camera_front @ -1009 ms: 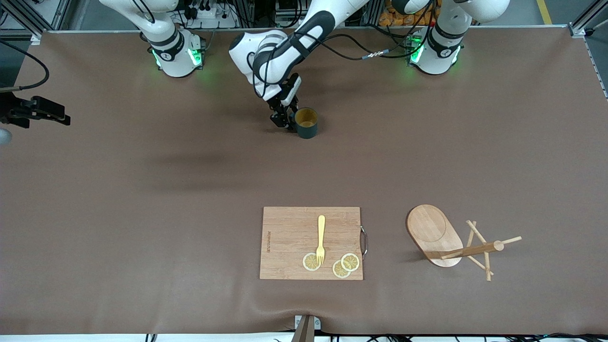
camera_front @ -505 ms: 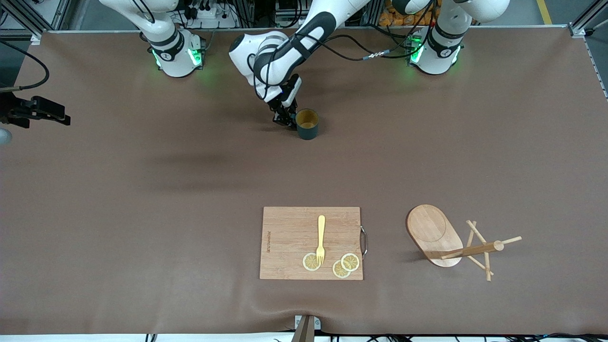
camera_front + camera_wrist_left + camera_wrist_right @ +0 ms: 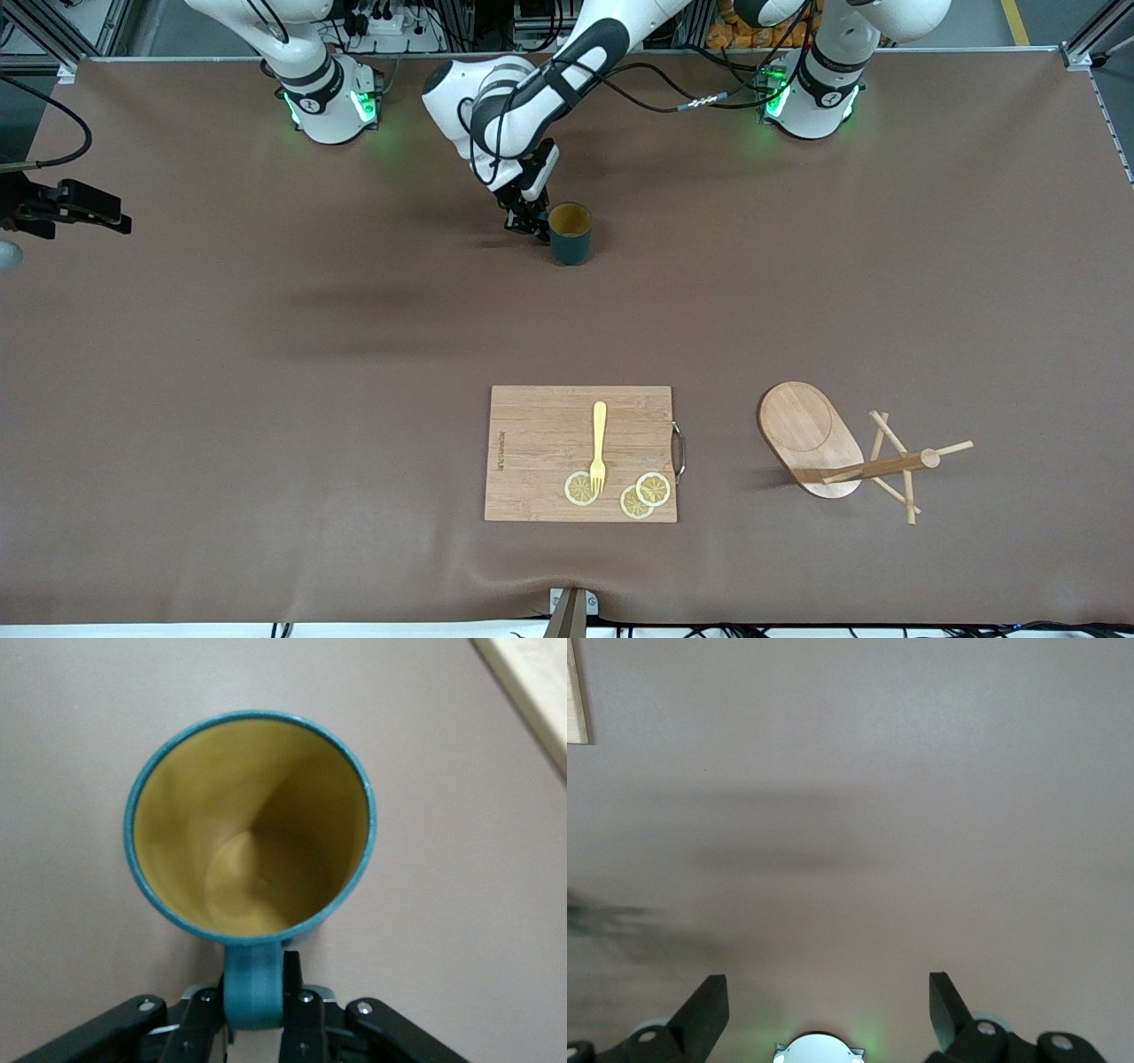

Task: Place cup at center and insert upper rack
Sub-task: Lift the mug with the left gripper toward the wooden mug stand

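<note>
A wide brown table (image 3: 266, 354) fills the front view, with two white robot arms based along its far edge. The left arm reaches in toward the middle of that far edge. The right arm waits, raised at its own end of the table; the right gripper (image 3: 828, 1010) hangs over bare tabletop with its fingers spread wide and nothing between them.

Closer to the camera lies a rectangular cutting board (image 3: 540, 425) carrying a yellow fork (image 3: 599, 447) and lemon slices (image 3: 636, 496). Beside it, toward the left arm's end, the upper rack (image 3: 842, 452) stands upright (oval base flat on the table, pole and pegs above it).

The cup (image 3: 569, 232) stands upright far from the camera, close to the arms' bases, its tan inside empty. The left gripper (image 3: 524, 221) is clenched on the cup's small handle; the left wrist view shows the fingers (image 3: 297, 992) pinching the handle from both sides.

The step in hand appears to be the grasp on the cup. The next move likely calls for lifting it level and carrying it to the table's centre. The rack is untouched.
</note>
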`<state>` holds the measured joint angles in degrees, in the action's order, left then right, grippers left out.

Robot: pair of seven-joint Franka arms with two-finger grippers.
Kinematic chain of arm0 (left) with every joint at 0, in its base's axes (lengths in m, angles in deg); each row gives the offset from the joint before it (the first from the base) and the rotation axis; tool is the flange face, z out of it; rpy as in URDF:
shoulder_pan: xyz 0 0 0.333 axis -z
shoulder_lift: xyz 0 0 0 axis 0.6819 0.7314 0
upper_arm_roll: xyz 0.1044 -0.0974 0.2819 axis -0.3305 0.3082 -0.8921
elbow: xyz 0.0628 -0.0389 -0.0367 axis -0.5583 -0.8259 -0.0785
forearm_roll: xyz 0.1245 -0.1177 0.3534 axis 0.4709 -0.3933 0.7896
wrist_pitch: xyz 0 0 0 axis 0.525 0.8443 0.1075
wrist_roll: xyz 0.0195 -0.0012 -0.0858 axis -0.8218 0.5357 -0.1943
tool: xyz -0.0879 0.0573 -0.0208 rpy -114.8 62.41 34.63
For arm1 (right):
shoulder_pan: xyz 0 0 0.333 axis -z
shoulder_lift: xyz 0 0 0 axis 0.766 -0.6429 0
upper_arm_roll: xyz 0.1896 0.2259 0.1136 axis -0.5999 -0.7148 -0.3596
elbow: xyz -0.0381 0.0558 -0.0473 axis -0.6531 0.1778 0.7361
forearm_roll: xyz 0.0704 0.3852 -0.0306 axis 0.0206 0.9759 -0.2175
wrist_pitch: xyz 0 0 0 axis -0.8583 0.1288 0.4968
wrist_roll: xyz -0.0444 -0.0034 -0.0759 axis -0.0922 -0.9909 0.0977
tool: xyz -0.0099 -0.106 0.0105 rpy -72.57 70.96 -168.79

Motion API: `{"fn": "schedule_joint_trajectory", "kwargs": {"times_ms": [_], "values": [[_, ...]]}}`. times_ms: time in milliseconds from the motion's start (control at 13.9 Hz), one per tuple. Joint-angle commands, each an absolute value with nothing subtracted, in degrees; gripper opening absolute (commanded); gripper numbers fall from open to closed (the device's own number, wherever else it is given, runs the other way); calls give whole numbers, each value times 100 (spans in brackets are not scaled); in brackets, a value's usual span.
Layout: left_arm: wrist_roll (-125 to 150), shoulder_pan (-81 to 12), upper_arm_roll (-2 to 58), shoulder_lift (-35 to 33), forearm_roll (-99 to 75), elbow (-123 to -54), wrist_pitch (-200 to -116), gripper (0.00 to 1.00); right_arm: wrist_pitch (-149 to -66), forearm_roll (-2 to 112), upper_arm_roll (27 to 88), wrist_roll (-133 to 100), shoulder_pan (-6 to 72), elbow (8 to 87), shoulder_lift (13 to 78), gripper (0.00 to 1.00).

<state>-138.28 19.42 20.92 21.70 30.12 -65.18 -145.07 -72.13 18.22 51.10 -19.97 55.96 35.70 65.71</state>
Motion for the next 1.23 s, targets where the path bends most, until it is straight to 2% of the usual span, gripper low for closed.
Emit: {"fn": "schedule_joint_trajectory", "kwargs": {"times_ms": [0,649,1153], "values": [[-14019,1590,2178,1604,2751,-6633,-14415,0,-7229,1871,5120,-1919,5571,3566,6620,100],[-11867,396,2169,294,1469,-6659,-14397,0,-7581,1871,5076,-1919,5562,3452,6612,100],[-9792,-642,2169,-339,879,-6668,-14397,0,-7580,1862,5093,-1910,5588,3417,6620,100]]}}
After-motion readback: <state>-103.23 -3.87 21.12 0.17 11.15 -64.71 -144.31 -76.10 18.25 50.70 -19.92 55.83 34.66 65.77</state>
